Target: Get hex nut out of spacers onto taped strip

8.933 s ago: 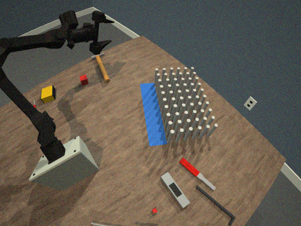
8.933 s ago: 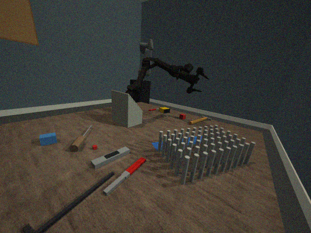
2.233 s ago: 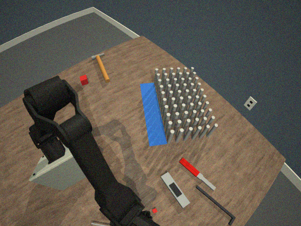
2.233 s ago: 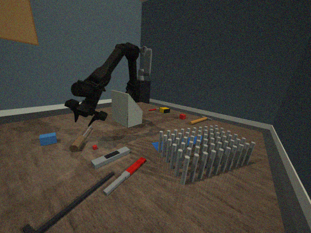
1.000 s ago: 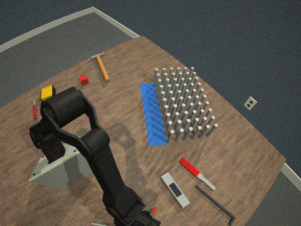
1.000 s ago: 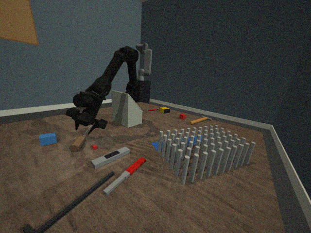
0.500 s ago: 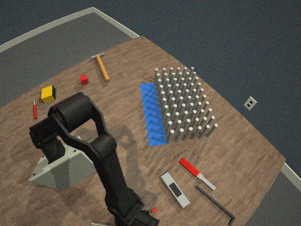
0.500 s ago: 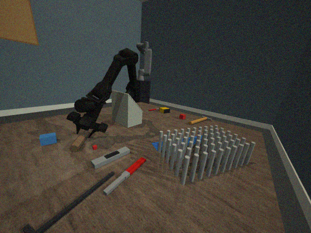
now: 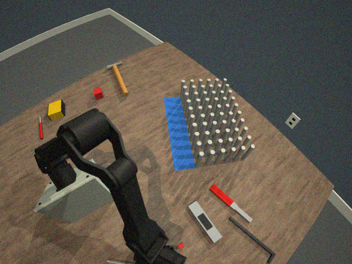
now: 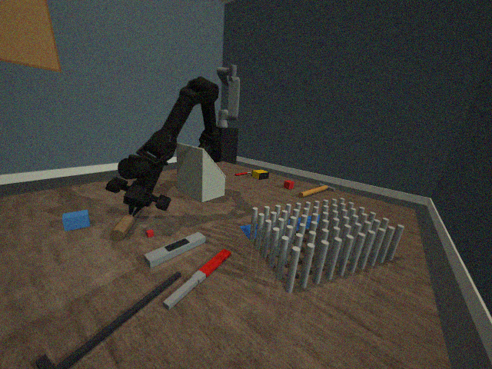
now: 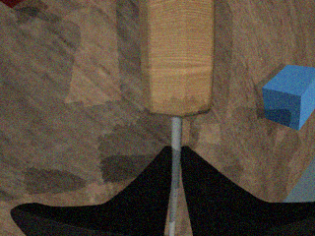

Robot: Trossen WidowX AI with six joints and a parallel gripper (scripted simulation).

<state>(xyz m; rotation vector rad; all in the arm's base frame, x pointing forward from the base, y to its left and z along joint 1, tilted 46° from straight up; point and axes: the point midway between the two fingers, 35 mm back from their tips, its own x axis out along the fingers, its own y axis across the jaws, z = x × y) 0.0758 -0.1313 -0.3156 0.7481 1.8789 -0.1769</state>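
Note:
A tool with a wooden handle (image 11: 179, 33) (image 10: 121, 228) and a thin metal shaft (image 11: 176, 132) lies on the table near the front left. My gripper (image 11: 176, 152) (image 10: 134, 208) is low over it and shut on the shaft just behind the handle. The standing metal spacers (image 9: 213, 122) (image 10: 321, 242) form a dense upright grid at the right. The blue taped strip (image 9: 178, 133) (image 10: 246, 229) runs along their near side. The hex nut is hidden among the spacers in every view.
A black hex key (image 9: 253, 238) (image 10: 114, 324), a red-and-grey flat tool (image 9: 230, 202) (image 10: 198, 274) and a grey block (image 9: 204, 221) (image 10: 174, 248) lie to the front left of the spacers. A small red cube (image 9: 181, 246) and a blue block (image 10: 75, 219) (image 11: 289, 94) flank the gripper. A hammer (image 9: 120, 79) lies far back.

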